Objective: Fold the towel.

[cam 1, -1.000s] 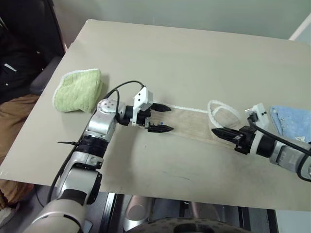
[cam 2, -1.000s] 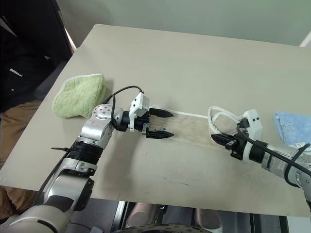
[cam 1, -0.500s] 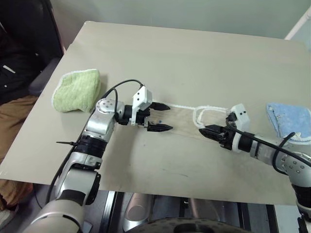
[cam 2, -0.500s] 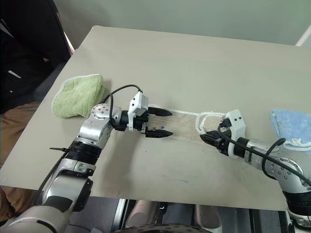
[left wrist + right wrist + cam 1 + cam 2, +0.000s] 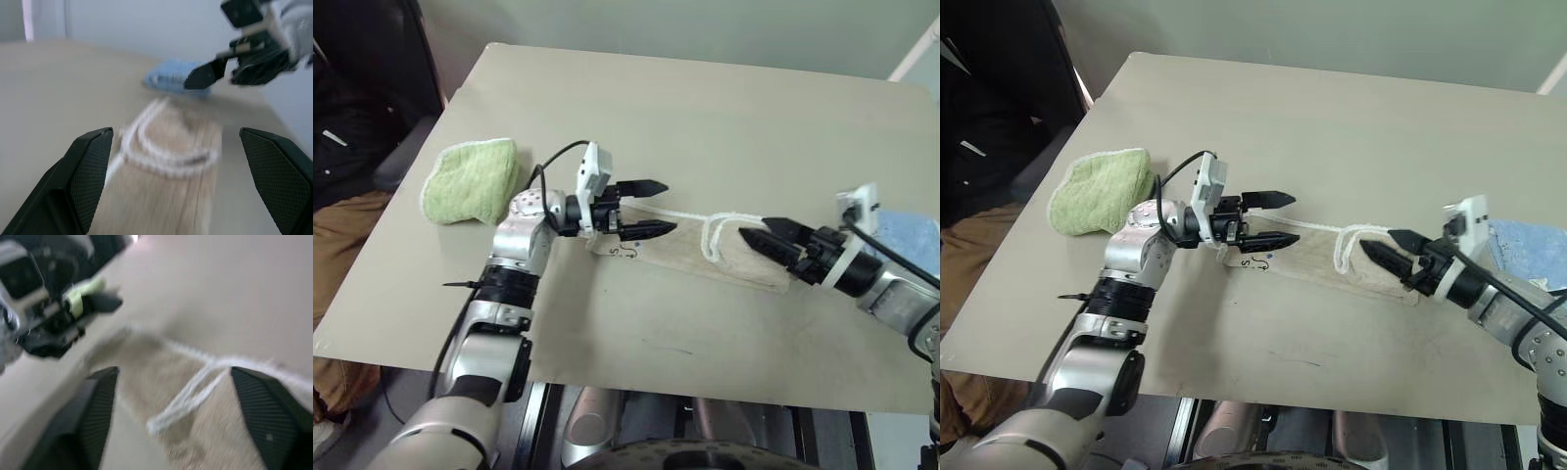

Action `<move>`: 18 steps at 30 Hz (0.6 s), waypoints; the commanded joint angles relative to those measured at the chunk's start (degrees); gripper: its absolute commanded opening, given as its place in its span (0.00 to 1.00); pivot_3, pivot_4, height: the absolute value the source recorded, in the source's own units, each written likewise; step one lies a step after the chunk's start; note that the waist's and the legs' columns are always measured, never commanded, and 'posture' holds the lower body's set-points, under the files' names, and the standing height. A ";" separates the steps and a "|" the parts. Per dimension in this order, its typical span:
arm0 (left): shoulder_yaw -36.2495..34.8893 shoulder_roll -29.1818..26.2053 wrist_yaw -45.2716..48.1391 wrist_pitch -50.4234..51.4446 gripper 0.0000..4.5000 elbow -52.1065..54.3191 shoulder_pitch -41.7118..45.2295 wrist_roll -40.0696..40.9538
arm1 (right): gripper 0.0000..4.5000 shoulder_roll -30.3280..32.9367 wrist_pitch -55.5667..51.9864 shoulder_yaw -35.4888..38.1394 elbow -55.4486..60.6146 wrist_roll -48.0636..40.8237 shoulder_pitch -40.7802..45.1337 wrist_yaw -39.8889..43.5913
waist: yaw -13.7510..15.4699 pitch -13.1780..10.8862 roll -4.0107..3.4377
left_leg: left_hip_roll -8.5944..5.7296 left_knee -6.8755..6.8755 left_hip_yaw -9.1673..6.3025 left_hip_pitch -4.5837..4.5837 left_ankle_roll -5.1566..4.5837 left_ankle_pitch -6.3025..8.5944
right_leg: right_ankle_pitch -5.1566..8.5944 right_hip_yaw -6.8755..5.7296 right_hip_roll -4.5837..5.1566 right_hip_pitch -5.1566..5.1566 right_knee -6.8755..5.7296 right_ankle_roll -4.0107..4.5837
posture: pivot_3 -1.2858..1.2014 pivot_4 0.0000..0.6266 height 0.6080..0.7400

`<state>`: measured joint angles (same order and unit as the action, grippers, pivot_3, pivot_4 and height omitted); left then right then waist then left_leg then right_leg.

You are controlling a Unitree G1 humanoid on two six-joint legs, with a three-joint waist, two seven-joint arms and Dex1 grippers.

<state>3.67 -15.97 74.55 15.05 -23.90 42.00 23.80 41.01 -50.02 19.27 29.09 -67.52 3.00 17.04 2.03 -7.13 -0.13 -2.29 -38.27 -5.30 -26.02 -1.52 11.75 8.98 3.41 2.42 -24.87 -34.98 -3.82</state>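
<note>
Right gripper [image 5: 1393,251] had just let go of the towel [image 5: 1332,260], its end now lying doubled over under the spread fingers, so one fold looked done; left gripper [image 5: 1278,217] hovered spread wide above the other end; left wrist view showed light blue cloth [image 5: 171,81] beyond the fold

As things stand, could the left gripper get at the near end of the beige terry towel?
Probably yes: the left gripper hangs open just above the beige terry towel, nothing between them.
</note>
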 commanded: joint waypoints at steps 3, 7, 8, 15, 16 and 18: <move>1.03 5.78 -3.32 -4.49 0.71 -5.69 3.79 -2.23 | 0.38 -1.96 5.21 -1.63 -0.22 8.33 -1.29 1.91 | -0.07 0.00 0.00 | 0.00 0.00 0.01 0.01 -0.02 -0.01 | -0.15 0.00 0.00 0.00 0.00 -0.24 | 0.52 0.24 1.00; 2.29 9.00 -5.08 -9.60 0.40 -11.74 6.52 -5.59 | 0.06 -3.11 7.11 -5.18 -0.16 14.01 -1.92 3.09 | -0.09 0.00 0.00 | 0.00 0.00 0.01 0.01 -0.06 -0.05 | -0.22 0.00 0.00 0.00 0.01 -0.36 | 0.52 0.24 1.00; 2.57 9.69 -5.21 -10.78 0.31 -13.02 7.06 -6.27 | 0.00 -3.43 7.38 -5.84 -0.34 15.04 -2.05 3.19 | -0.08 -0.01 -0.01 | 0.00 0.00 0.01 0.03 -0.06 -0.05 | -0.21 0.00 0.00 0.01 0.00 -0.39 | 0.52 0.24 1.00; 4.58 13.74 -4.09 -16.58 0.01 -18.60 8.99 -9.62 | 0.00 -6.94 9.29 -9.21 -4.17 22.02 -0.25 2.38 | -0.08 -0.01 -0.01 | -0.01 0.00 0.02 0.01 -0.08 -0.05 | -0.20 0.01 0.00 0.03 0.05 -0.51 | 0.52 0.24 1.00; 5.12 13.93 -3.47 -17.15 0.01 -18.54 8.96 -10.09 | 0.00 -7.42 9.70 -9.28 -4.88 23.15 0.08 2.14 | -0.09 -0.02 -0.03 | -0.01 0.00 0.02 0.01 -0.08 -0.05 | -0.20 0.01 0.00 0.03 0.05 -0.52 | 0.52 0.24 1.00; 5.24 14.79 -2.33 -16.02 0.01 -16.98 8.71 -9.30 | 0.00 -8.67 10.87 -9.31 -5.98 25.05 0.60 2.07 | -0.07 -0.03 -0.04 | -0.01 0.00 0.02 0.01 -0.08 -0.06 | -0.21 0.01 0.00 0.03 0.05 -0.53 | 0.52 0.24 1.00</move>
<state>8.53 -1.75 71.15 -0.52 -42.96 49.45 13.89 32.69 -41.15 9.57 22.79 -43.97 2.84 19.19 1.96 -7.16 -0.17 -2.30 -38.27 -5.28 -26.01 -1.61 11.69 8.77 3.42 2.42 -24.84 -34.93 -4.34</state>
